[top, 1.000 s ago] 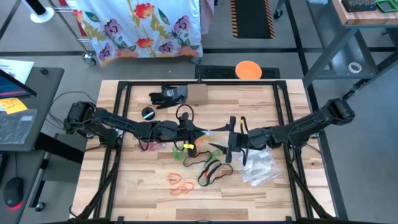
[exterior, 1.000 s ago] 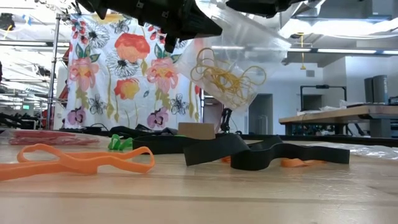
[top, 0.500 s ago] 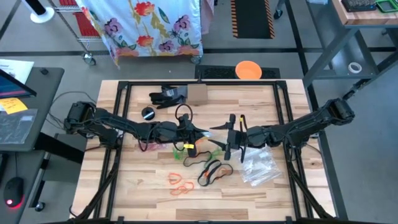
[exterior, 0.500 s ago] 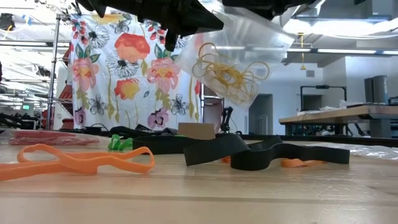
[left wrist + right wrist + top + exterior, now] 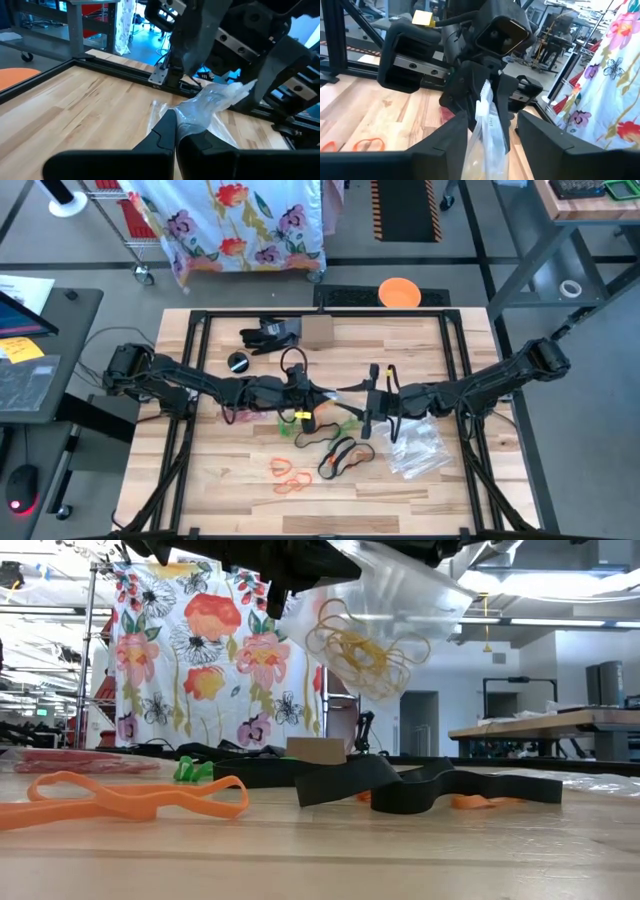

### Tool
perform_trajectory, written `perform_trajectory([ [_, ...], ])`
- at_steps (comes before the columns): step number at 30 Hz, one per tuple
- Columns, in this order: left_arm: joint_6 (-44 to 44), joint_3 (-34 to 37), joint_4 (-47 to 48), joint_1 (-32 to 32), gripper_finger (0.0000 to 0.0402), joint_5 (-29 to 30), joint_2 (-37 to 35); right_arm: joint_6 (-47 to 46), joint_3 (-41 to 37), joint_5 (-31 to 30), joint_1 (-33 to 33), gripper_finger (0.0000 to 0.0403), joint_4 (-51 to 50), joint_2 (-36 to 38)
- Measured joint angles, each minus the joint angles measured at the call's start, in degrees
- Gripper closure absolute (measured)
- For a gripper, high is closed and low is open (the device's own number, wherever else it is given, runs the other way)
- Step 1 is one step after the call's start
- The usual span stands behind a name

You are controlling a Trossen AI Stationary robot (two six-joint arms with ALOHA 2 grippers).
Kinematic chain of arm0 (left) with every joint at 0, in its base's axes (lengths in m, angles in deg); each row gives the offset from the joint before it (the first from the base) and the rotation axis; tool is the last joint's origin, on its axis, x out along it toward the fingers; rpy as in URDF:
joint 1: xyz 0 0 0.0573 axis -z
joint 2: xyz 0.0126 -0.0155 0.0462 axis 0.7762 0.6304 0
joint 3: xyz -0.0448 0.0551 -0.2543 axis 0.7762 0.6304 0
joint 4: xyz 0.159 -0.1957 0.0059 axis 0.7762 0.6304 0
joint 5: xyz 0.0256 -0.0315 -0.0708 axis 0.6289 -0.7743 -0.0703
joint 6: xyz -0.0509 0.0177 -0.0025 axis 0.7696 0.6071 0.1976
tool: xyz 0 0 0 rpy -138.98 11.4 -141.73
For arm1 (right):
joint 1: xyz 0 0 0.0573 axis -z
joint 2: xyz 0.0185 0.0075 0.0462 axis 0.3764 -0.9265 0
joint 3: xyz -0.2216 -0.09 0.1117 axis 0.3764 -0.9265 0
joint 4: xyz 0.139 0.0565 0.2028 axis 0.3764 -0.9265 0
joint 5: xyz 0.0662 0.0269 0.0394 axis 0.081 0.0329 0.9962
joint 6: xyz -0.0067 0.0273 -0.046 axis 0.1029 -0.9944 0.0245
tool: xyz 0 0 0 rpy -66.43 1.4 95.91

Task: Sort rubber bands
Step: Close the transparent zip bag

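Bag mouth hidden behind my clamped left gripper (image 5: 176,131); yellow rubber bands (image 5: 362,648) inside clear bag (image 5: 485,134), my right gripper (image 5: 487,122) part-open astride it, three o'clock of left.

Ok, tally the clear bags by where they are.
Held up, pinched by left gripper, right gripper open around its top: 1 bag with yellow bands.
Lying on the table: 1 crumpled bag, maybe more in that heap.
Total: 2 sure.
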Motion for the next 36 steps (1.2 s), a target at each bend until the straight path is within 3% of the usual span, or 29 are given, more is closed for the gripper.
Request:
perform_trajectory([
  [6, 0.1, 0.0, -0.9, 0.5, 0.0401, 0.0, 0.0, 0.1, 0.0, 0.0, 0.0, 0.0281, 0.0, 0.0],
  [19, -0.1, 0.0, -1.7, 0.9, 0.0401, 0.1, 0.0, 0.0, 0.0, 0.4, 0.0, 0.0292, -0.1, 0.0],
  [27, -3.7, 0.0, -1.6, 0.9, 0.0401, -0.1, 0.0, 0.1, 0.0, 0.3, 0.0, 0.0391, -0.4, 0.0],
  [30, -4.7, 0.0, -0.5, 0.9, 0.04, -0.1, 0.0, 0.1, 0.0, 0.3, 0.0, 0.0395, -0.5, 0.0],
  [36, -8.9, 0.0, 4.6, 0.9, 0.0351, -0.1, 0.0, 0.3, 0.0, 0.3, 0.0, 0.0402, -0.7, 0.0],
])
